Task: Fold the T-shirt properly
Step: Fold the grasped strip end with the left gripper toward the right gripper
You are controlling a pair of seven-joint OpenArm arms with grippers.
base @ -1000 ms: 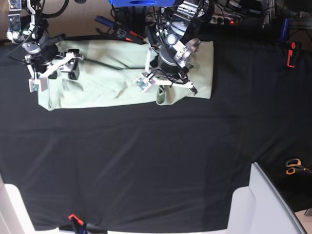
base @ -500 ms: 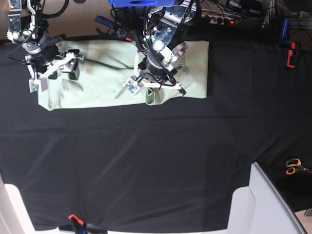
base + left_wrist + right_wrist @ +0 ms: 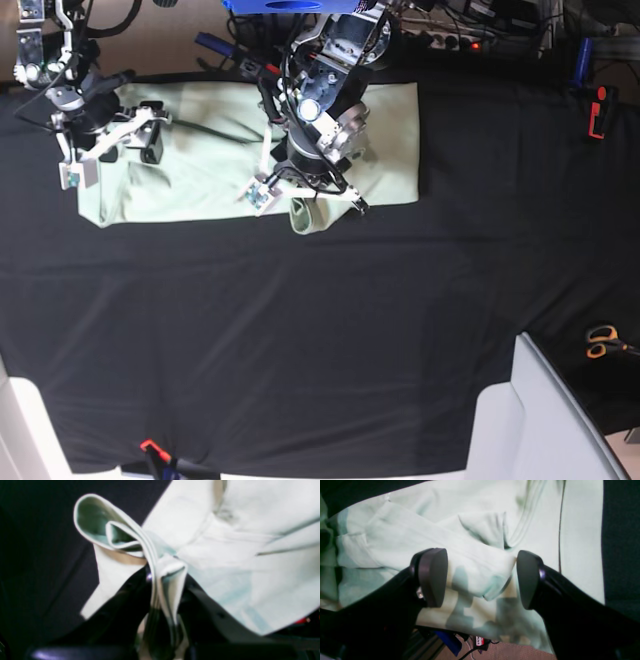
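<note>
The pale mint T-shirt (image 3: 200,165) lies stretched along the far edge of the black table cloth (image 3: 300,330). My left gripper (image 3: 300,208) is shut on a bunched fold of the T-shirt's near hem, lifted into a small loop. In the left wrist view the layers (image 3: 163,580) are pinched between the jaws of the left gripper (image 3: 162,597). My right gripper (image 3: 118,150) hovers open over the T-shirt's left end. In the right wrist view its two fingers (image 3: 432,577) straddle a folded sleeve (image 3: 475,567) without touching it.
Orange-handled scissors (image 3: 603,342) lie at the right edge. A white box (image 3: 540,420) sits at the near right corner. A red and black tool (image 3: 597,112) and cables (image 3: 450,35) are along the far edge.
My left arm has moved left with the gripped fold, and the T-shirt's right edge has slid left with it. The right arm has not moved.
</note>
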